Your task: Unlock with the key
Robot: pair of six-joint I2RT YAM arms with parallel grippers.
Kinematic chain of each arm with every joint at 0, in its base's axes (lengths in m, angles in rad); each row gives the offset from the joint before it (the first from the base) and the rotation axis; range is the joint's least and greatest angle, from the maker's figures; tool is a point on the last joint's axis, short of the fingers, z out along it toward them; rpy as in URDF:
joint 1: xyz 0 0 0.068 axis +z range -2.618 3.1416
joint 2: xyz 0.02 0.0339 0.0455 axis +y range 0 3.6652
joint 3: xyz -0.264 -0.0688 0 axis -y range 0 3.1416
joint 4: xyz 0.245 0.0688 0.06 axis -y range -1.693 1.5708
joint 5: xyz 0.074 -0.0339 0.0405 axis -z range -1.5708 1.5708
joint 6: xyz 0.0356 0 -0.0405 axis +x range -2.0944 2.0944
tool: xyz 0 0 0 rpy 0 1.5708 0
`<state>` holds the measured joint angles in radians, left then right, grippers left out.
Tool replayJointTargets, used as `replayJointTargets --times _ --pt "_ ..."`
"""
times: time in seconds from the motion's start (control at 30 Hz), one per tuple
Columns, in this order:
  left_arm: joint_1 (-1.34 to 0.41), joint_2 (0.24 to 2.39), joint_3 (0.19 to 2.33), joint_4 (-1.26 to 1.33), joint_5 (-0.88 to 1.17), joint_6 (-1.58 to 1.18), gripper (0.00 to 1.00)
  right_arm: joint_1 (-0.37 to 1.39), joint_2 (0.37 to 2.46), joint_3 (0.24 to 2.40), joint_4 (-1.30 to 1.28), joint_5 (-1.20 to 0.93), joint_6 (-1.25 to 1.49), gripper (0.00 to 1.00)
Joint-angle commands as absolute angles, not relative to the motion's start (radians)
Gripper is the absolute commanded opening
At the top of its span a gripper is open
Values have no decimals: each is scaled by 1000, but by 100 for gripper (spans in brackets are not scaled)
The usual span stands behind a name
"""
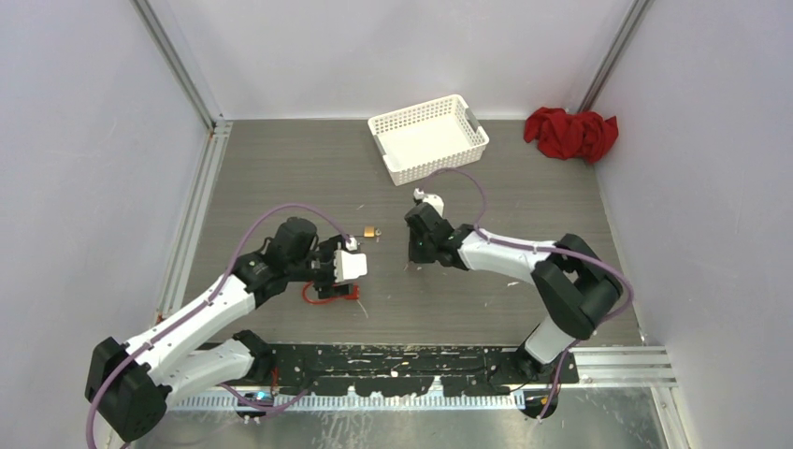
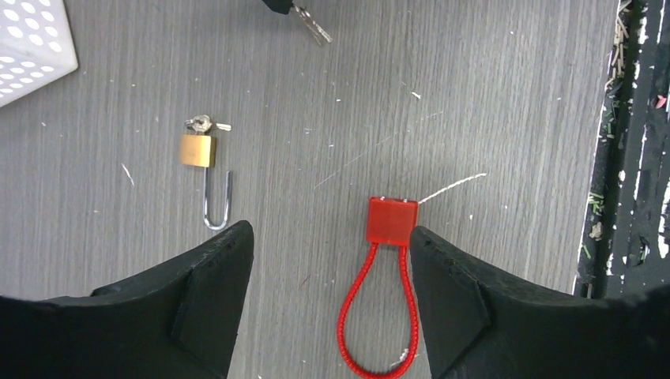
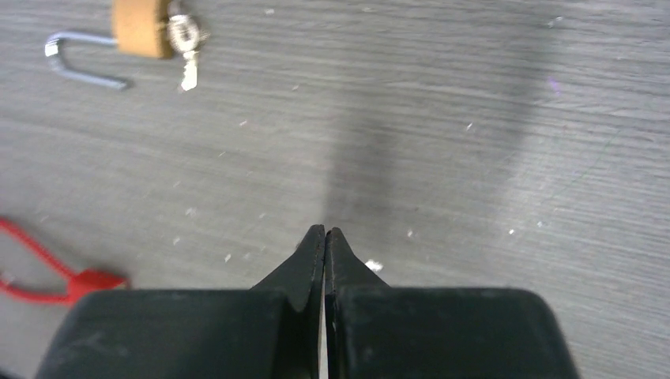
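A red cable lock (image 2: pixel 391 221) with a red loop lies on the table between the fingers of my open left gripper (image 2: pixel 330 233), its block close to the right finger. It also shows in the top view (image 1: pixel 329 294) and at the left edge of the right wrist view (image 3: pixel 47 278). A brass padlock (image 2: pixel 197 150) with its shackle swung open and a key in its base lies further off; it also shows in the right wrist view (image 3: pixel 142 28). My right gripper (image 3: pixel 325 230) is shut; the left wrist view shows a silver key (image 2: pixel 310 24) sticking out of its tip.
A white perforated basket (image 1: pixel 428 137) stands at the back centre. A red cloth (image 1: pixel 570 133) lies in the back right corner. The black mounting rail (image 1: pixel 393 360) runs along the near edge. Grey walls enclose the table.
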<state>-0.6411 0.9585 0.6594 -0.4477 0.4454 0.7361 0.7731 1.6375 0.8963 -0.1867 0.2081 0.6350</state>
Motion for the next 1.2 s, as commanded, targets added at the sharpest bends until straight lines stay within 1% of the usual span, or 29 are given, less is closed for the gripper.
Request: replayJointTargets --times 0.0,0.13,0.23,0.33,0.47,0.57,0.63,0.8,0.93,1.03,1.17 --pt "-637 952 664 -363 434 708 73 772 1479 868 -97 38 562 1" --pt "-636 961 667 -332 423 711 73 773 1370 831 -80 -105 508 1" --pt "-637 979 677 -327 431 722 73 772 1332 830 -130 -104 479 1" --pt "-637 986 685 -307 436 720 73 772 1302 825 -130 -146 476 1" --pt "-635 962 695 -260 465 675 73 773 1246 820 -47 -362 488 1" --pt "-640 926 708 -250 546 628 73 772 1209 831 -10 -471 508 1" --pt "-651 902 714 -248 583 588 71 773 1200 848 -2 -532 520 1" --pt "-690 867 757 -288 662 469 56 773 1191 872 39 -666 562 1" --pt "-710 841 779 -320 731 363 45 773 1175 887 38 -686 562 1" --pt "-723 821 766 -318 748 344 43 772 1173 896 39 -690 568 1" --pt "-735 819 752 -314 726 344 43 773 1177 893 55 -698 580 1"
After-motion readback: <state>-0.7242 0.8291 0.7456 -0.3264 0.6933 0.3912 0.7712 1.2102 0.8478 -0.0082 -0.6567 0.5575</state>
